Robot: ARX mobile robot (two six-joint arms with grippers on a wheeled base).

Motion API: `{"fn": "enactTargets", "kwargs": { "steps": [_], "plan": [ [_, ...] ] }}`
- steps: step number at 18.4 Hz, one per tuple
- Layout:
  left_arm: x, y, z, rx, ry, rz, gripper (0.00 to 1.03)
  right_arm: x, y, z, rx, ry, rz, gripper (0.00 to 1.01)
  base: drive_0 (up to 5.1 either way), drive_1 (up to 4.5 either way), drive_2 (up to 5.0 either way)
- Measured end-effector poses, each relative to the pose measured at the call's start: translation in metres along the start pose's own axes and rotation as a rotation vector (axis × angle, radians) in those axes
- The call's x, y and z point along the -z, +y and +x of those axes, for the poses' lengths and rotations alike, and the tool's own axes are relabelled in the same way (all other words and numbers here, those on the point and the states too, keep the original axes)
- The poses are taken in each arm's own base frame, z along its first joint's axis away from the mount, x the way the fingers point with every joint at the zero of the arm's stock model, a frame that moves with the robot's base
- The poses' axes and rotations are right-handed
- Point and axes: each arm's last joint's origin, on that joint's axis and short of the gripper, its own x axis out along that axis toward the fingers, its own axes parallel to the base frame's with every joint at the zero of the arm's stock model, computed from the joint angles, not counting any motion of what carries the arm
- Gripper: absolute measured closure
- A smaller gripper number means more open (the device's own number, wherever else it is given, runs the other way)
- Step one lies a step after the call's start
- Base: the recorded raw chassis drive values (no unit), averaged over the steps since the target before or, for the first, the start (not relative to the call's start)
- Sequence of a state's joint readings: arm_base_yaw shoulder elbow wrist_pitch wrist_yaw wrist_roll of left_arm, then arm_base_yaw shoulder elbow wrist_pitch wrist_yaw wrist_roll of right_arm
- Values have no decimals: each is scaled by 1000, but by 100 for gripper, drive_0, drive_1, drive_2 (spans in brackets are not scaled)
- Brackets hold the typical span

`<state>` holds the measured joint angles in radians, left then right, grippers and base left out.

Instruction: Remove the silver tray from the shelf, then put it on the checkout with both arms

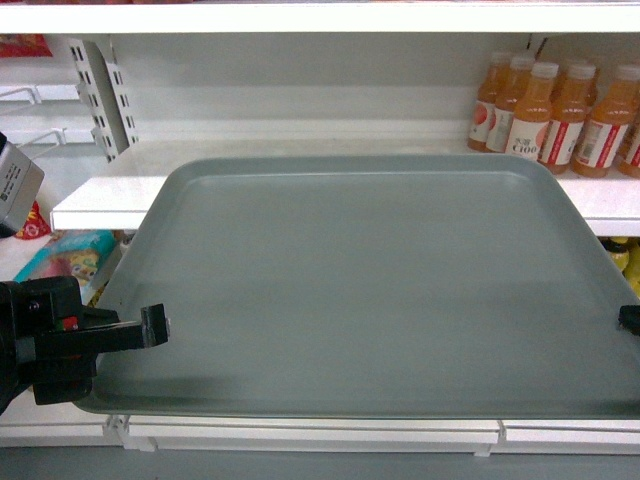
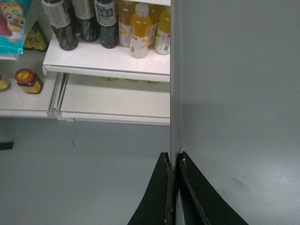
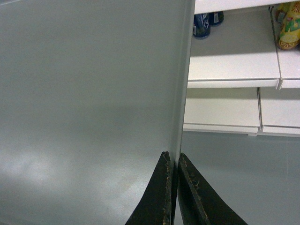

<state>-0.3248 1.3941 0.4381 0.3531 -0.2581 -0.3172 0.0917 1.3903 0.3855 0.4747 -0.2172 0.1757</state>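
The silver tray (image 1: 350, 290) is a large matte grey-green tray filling the middle of the head view. It reaches well out in front of the white shelf (image 1: 100, 205), with its far edge over the shelf board. My left gripper (image 1: 155, 325) is shut on the tray's left rim. In the left wrist view the gripper (image 2: 174, 159) pinches the thin rim, with the tray (image 2: 234, 93) to the right. My right gripper (image 1: 630, 318) shows only at the frame's right edge, on the tray's right rim. In the right wrist view this gripper (image 3: 173, 159) is shut on the tray's (image 3: 93, 93) edge. The checkout is out of view.
Orange juice bottles (image 1: 560, 110) stand at the back right of the shelf. Snack bags (image 1: 60, 260) lie lower left. Lower shelves hold dark bottles (image 2: 84, 23), orange bottles (image 2: 140, 30) and a small jar (image 2: 27, 80). Grey floor (image 2: 70, 173) lies below the tray.
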Motion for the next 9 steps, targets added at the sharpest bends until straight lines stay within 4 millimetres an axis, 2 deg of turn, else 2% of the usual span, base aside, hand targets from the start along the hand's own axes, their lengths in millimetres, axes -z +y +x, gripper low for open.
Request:
{"fn": "enactTargets", "kwargs": {
  "steps": [9],
  "plan": [
    [0, 0, 0, -1, 4, 2, 100, 0, 0, 0, -1, -1, 0, 98, 9, -410, 427]
  ]
}}
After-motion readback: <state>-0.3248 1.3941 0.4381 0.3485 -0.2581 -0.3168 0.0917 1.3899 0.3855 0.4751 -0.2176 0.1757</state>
